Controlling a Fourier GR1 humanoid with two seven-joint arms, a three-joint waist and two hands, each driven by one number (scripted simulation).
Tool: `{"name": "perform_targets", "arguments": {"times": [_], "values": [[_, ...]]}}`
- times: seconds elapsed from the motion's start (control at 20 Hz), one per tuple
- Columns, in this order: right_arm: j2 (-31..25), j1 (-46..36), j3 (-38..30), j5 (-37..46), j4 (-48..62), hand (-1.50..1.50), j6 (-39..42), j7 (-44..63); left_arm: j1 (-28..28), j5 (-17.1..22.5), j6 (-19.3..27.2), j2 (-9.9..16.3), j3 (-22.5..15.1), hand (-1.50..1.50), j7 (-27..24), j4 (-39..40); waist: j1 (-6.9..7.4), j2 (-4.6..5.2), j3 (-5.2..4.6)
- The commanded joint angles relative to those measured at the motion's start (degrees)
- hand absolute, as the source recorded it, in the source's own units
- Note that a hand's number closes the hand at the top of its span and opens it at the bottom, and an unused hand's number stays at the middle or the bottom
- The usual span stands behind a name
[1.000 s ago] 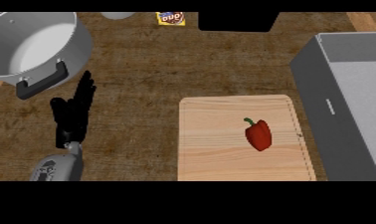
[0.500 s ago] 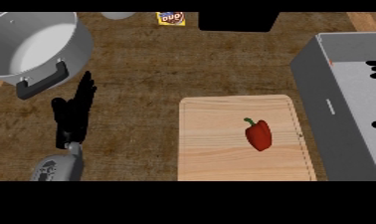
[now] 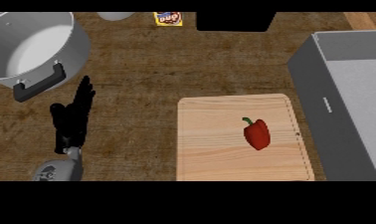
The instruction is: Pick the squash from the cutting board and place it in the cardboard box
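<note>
A red bell pepper (image 3: 257,134) with a green stem lies on the right half of the wooden cutting board (image 3: 213,138); I see no squash. Just right of the board stands a grey open box (image 3: 307,93), not visibly cardboard. My left hand (image 3: 73,113) rests on the counter far left of the board, fingers straight and pointing away, open and holding nothing. My right hand does not show in the head view.
A large grey pot (image 3: 37,49) with a black handle (image 3: 40,82) sits at the far left, close above my left hand. A yellow packet (image 3: 168,18), a black object (image 3: 235,21) and a pale round thing (image 3: 116,16) line the back edge.
Half a second ago dark fingertips showed at the right edge over the grey box; they are gone now. The left hand and the pepper have not moved.
</note>
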Motion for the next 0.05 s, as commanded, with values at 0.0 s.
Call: {"name": "perform_targets", "arguments": {"times": [0.0], "values": [[-2.27,-4.34,-3.87,-4.29,11.22,-1.5,11.22,-4.01,-1.15,0.57,-0.92,1.19,1.18,0.0,-1.51,1.22,0.63,0.44,0.08]]}}
